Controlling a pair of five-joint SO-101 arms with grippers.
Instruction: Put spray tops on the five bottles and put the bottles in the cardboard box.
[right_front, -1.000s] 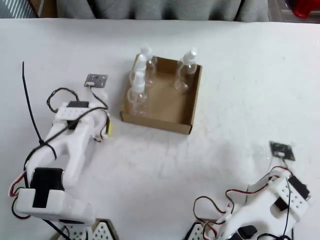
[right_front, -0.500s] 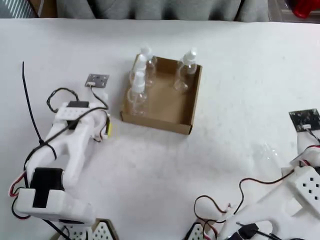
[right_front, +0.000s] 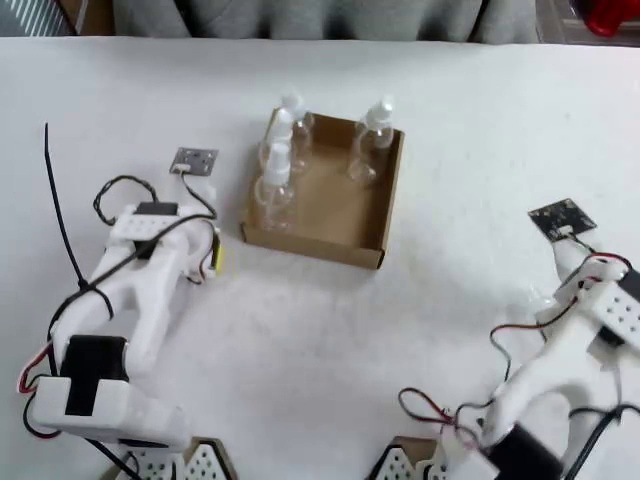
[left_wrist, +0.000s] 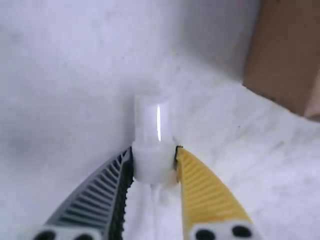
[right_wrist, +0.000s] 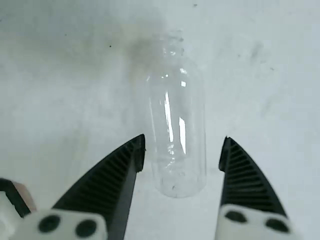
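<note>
Clear bottles with white spray tops (right_front: 276, 178) stand in the cardboard box (right_front: 330, 235), most along its left wall and one (right_front: 372, 130) at the back right. My left gripper (left_wrist: 152, 160) is shut on a white spray top (left_wrist: 152, 135), low over the table beside the box's left wall (left_wrist: 285, 55). My right gripper (right_wrist: 182, 146) is open just above a clear bottle (right_wrist: 177, 125) that has no top and lies on the table, its base between the fingers. In the high view the left arm (right_front: 150, 260) lies left of the box and the right arm (right_front: 600, 305) is at the far right.
White cloth covers the table (right_front: 330, 340). Loose cables (right_front: 450, 410) trail from the arm bases at the front edge. Open cloth lies between the box and the right arm.
The right arm swung out from the front right corner, first toward the right edge, then back in and farther up the table over the lying bottle. The left arm kept still.
</note>
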